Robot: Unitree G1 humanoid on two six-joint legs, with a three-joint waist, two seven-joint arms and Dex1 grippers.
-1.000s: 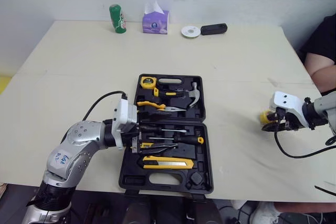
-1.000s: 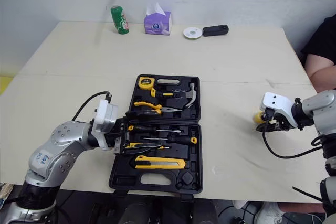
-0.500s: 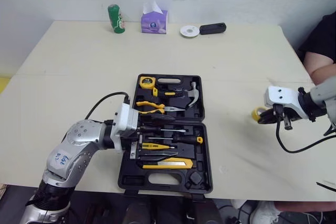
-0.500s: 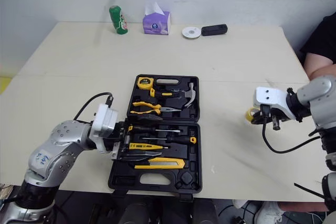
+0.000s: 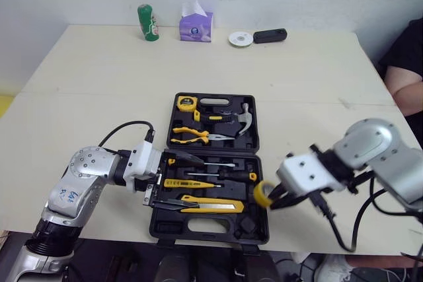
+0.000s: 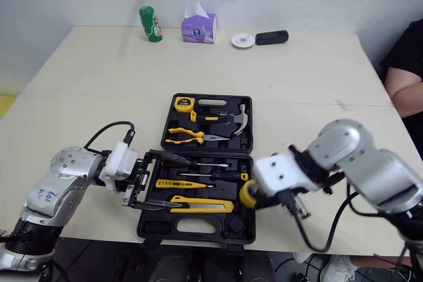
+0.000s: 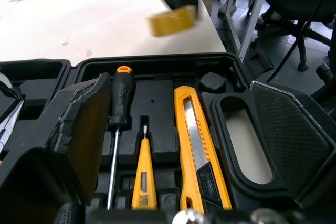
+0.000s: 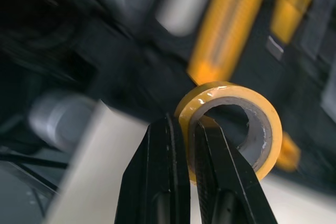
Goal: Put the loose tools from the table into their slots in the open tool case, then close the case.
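Note:
The open black tool case [image 5: 201,228] lies at the table's front middle. It holds a tape measure [image 5: 187,103], a hammer [image 5: 241,118], pliers [image 5: 192,138], screwdrivers [image 5: 231,175], a yellow tester [image 5: 188,183] and a yellow utility knife [image 5: 213,204]. My left gripper [image 5: 169,179] is open over the case's left edge, its fingers spread wide with nothing between them. In the left wrist view that gripper [image 7: 181,108] frames the knife [image 7: 197,150]. My right gripper [image 8: 184,124] is shut on the wall of a yellow tape roll [image 5: 263,194], which hangs at the case's right front side.
At the table's back stand a green can [image 5: 147,23], a purple tissue box [image 5: 196,28], a white disc [image 5: 239,39] and a black object [image 5: 269,35]. A person's arm [image 5: 404,80] is at the right edge. The table's front edge runs just below the case.
My right arm carried the tape roll from the table's right side over to the case's right front side. My left arm drew back leftwards and its fingers stayed spread wide.

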